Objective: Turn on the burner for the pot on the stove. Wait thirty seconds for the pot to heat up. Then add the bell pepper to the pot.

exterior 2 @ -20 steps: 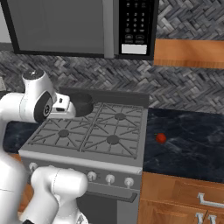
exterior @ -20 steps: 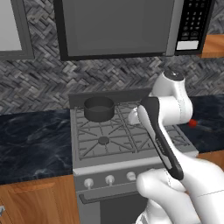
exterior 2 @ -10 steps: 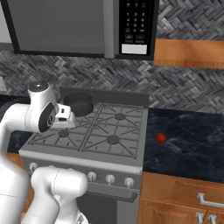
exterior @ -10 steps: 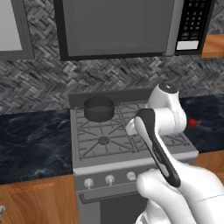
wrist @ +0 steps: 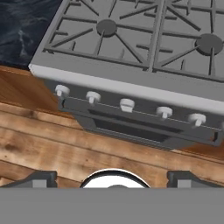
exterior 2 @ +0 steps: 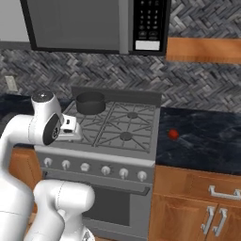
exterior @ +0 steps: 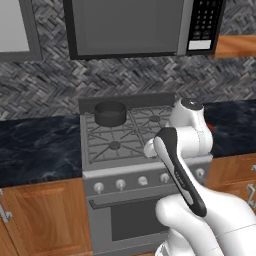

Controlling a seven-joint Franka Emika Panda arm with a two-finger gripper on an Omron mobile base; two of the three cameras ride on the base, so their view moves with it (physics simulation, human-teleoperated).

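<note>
The dark grey pot (exterior: 110, 113) (exterior 2: 91, 102) sits on the back left burner of the grey stove (exterior: 131, 168) (exterior 2: 96, 153). The red bell pepper (exterior 2: 173, 134) lies on the dark counter to the right of the stove. My gripper (wrist: 114, 178) is open, its fingertips (wrist: 42, 178) wide apart with nothing between them. It looks down at the stove's front edge (wrist: 131, 87) and the row of several pale knobs (wrist: 127, 105), from above and in front of them. The hand (exterior 2: 69, 128) hovers in front of the middle of the stove's front edge.
A microwave (exterior: 135, 27) hangs above the stove. Dark stone counters (exterior 2: 202, 141) flank the stove over wooden cabinets (exterior: 45, 220). In the hand view, two bare front burners (wrist: 106, 27) show with their grates. My white arm (exterior: 180, 170) hides part of the stove's right side in the left base view.
The arm has come down and forward, bringing the hand from over the grates to near the middle of the stove's front edge. The gripper stayed open. Pot and pepper did not move.
</note>
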